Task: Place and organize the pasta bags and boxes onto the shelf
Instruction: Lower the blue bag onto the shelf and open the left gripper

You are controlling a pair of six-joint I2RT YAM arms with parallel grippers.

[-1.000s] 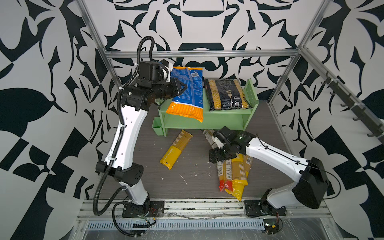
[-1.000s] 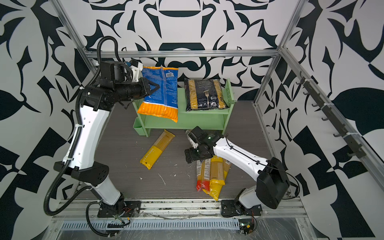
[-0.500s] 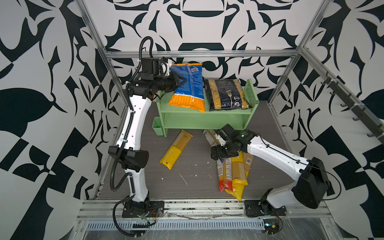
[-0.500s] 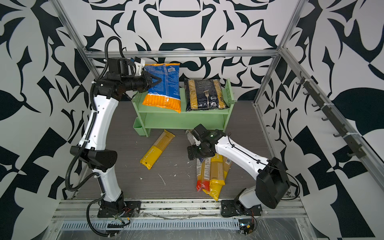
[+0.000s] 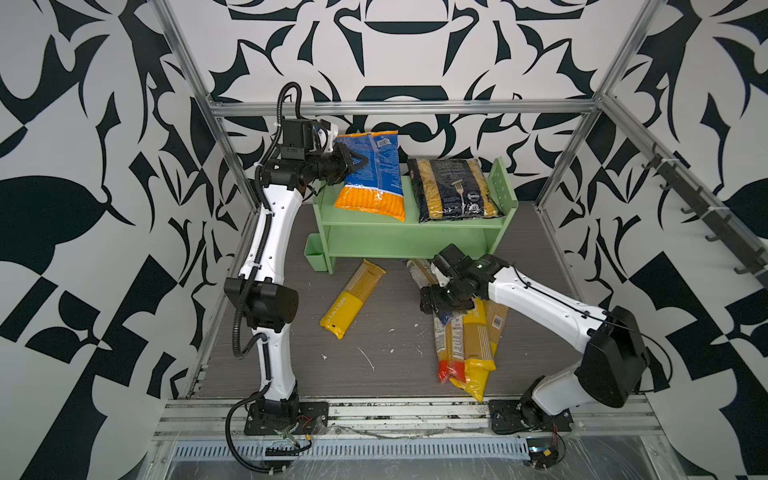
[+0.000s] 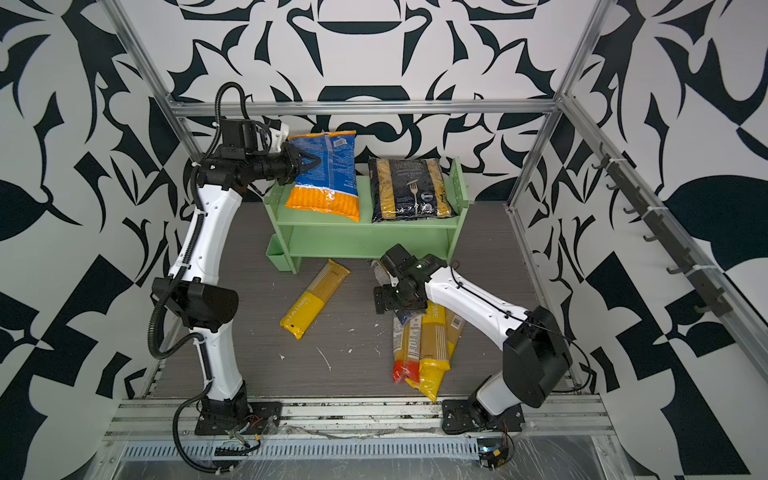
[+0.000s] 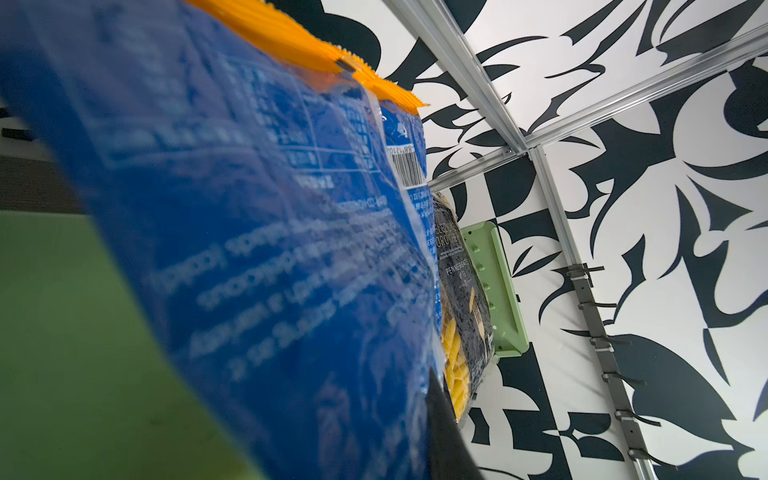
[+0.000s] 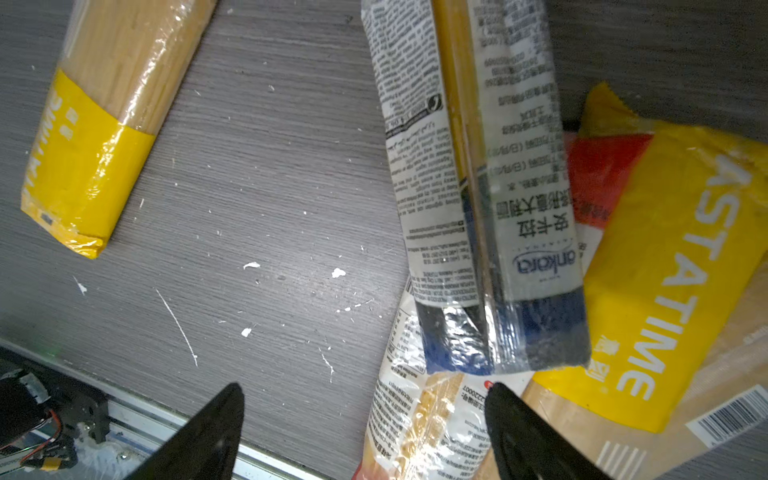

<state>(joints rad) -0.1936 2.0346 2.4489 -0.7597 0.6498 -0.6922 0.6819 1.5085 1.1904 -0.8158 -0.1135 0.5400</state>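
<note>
In both top views my left gripper is shut on the left edge of the blue-orange bag. The bag leans back with its orange end on the top tier of the green shelf. It covers much of the left wrist view. The black penne bag lies beside it on the same tier. My right gripper hangs open over a floor pile of spaghetti packs: blue-ended, red-ended, yellow. One yellow pack lies apart.
A small green cup hangs at the shelf's left foot. Pasta crumbs dot the grey floor. Metal frame posts stand close behind my left arm, and a rail of hooks runs along the right wall.
My left arm has lowered the blue-orange bag and carried it back over the shelf, from hanging past the front edge to leaning on the top tier. My right gripper has barely shifted.
</note>
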